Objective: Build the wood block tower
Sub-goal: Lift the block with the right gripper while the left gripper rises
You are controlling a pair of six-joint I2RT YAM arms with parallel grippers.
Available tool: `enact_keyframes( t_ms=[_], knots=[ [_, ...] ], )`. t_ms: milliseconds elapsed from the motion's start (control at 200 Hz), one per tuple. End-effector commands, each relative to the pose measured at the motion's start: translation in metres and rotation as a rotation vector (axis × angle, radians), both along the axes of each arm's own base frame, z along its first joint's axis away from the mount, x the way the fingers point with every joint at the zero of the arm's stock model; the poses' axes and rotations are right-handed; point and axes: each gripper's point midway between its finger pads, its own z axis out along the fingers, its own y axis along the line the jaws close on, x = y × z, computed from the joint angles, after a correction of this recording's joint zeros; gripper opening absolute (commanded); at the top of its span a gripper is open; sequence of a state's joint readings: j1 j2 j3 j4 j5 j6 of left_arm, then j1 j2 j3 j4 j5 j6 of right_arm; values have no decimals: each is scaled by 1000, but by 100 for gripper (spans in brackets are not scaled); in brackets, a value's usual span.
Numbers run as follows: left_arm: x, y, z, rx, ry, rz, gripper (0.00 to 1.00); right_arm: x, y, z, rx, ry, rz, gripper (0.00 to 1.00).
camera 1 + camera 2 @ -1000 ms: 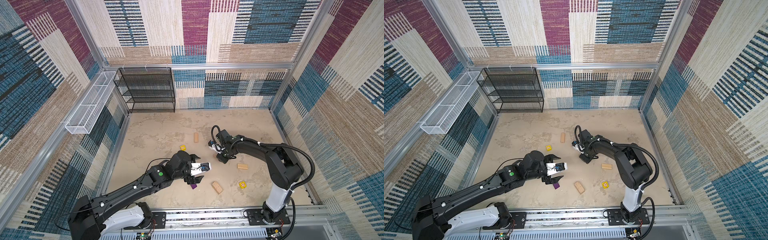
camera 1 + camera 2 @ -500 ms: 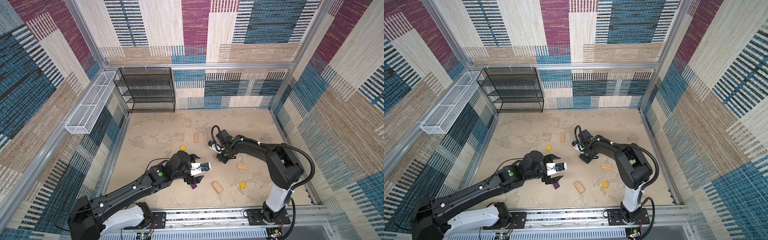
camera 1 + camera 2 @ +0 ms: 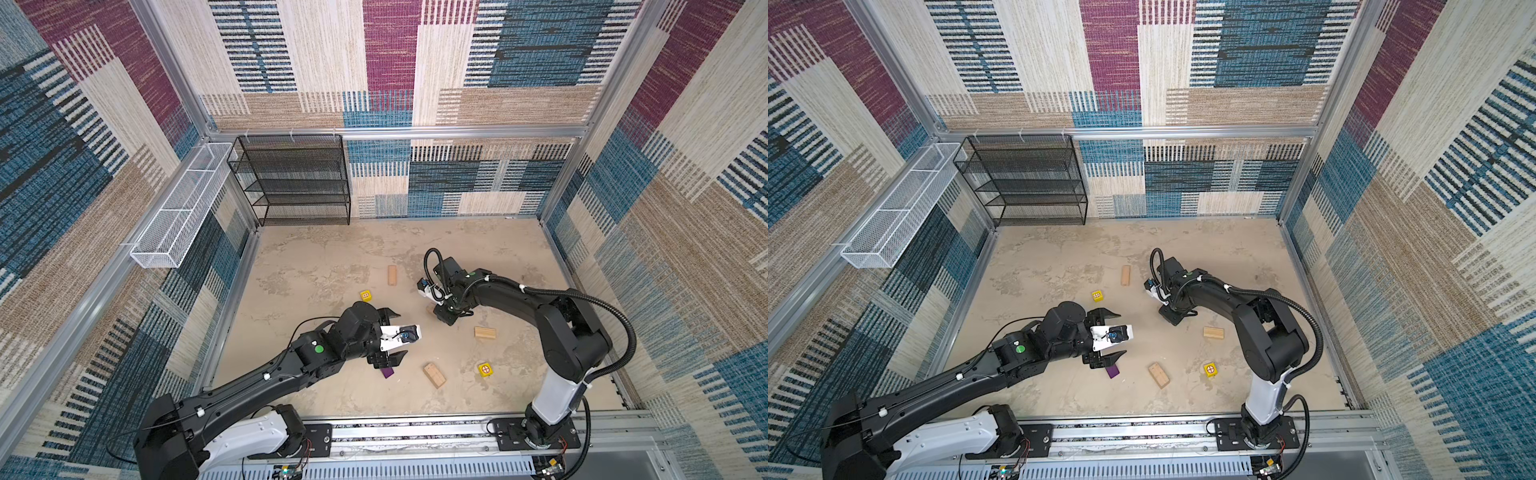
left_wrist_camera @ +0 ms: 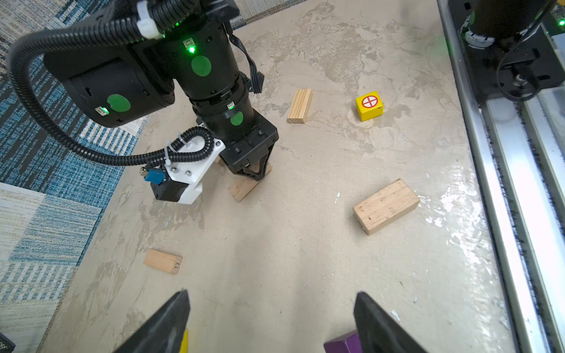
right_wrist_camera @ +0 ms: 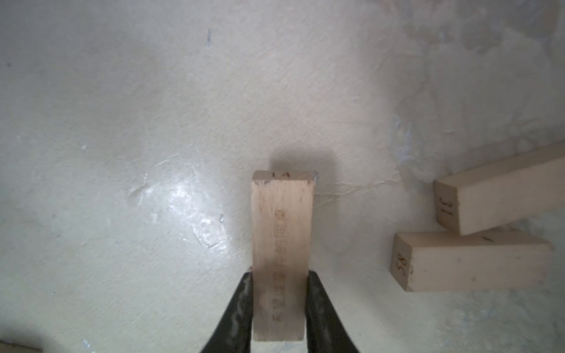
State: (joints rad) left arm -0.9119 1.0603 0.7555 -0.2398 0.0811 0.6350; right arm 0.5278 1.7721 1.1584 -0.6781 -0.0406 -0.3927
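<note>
While the right arm's fingers [image 5: 241, 305] pinch a plain tan wooden brick [image 5: 282, 238] by its long sides, low at the mottled beige desk [image 3: 324, 257], I cannot tell whether it is lifted clear. Just beside it lies a tan brick stamped 58 [image 5: 470, 262], with a slanted tan brick [image 5: 501, 195] resting partly across it; that is all the stack I see. My left arm's fingers [image 4: 171, 321] stand wide with nothing between them, just beside the small purple roof-shaped block [image 3: 387, 372]. Lying singly on the desk are a yellow cube with a red crossed circle [image 3: 485, 369], a second yellow cube [image 3: 365, 295], a far tan brick [image 3: 392, 275], a tan brick on edge [image 3: 485, 332] near the right arm, and a flat tan brick [image 3: 434, 375] between the purple block and the crossed cube.
</note>
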Motion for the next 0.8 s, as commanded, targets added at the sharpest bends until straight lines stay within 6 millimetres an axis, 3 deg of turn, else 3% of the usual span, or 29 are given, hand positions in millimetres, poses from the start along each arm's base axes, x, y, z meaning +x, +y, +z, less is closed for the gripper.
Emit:
enact_keyframes(
  t_ms=[0,436,796],
  knots=[
    [6,-2,7,-22,-24,17,89,7,-1,10,3,-42,-23,0],
    [28,8,32,-106,-100,131,89,25,15,67,109,-131,-65,0],
    [61,29,56,-199,-128,305,89,48,28,109,222,-227,-156,0]
  ],
)
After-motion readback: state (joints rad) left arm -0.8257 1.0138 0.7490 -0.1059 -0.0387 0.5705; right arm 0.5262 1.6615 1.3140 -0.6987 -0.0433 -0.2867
